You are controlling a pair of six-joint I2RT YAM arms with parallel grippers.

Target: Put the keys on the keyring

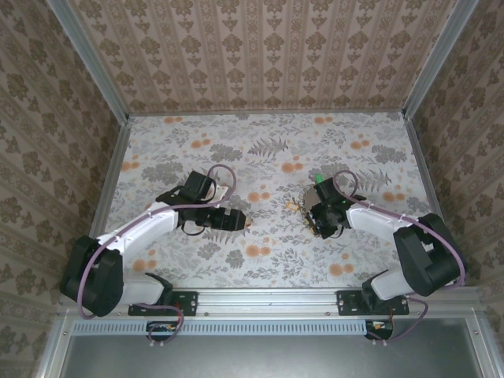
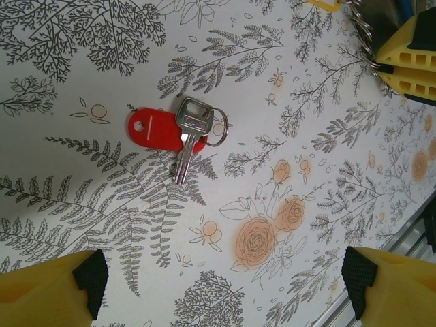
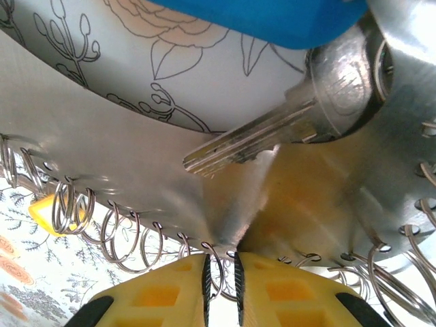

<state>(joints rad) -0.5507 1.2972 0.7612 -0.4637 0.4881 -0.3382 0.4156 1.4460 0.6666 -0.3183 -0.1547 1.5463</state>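
Little looks finished: the right gripper (image 3: 219, 279), nearly closed, pinches a wire loop of the keyring (image 3: 136, 170), a blue-tagged key (image 3: 238, 146) rests against the keyring, threaded or not I cannot tell, and the red-tagged key (image 2: 180, 133) lies loose, apart from it, below the wide-open, empty left gripper (image 2: 225, 279).

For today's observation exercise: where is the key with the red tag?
In the left wrist view, the key lies flat on the flowered table, left of centre, overlapping its red tag, ahead of the open left gripper.
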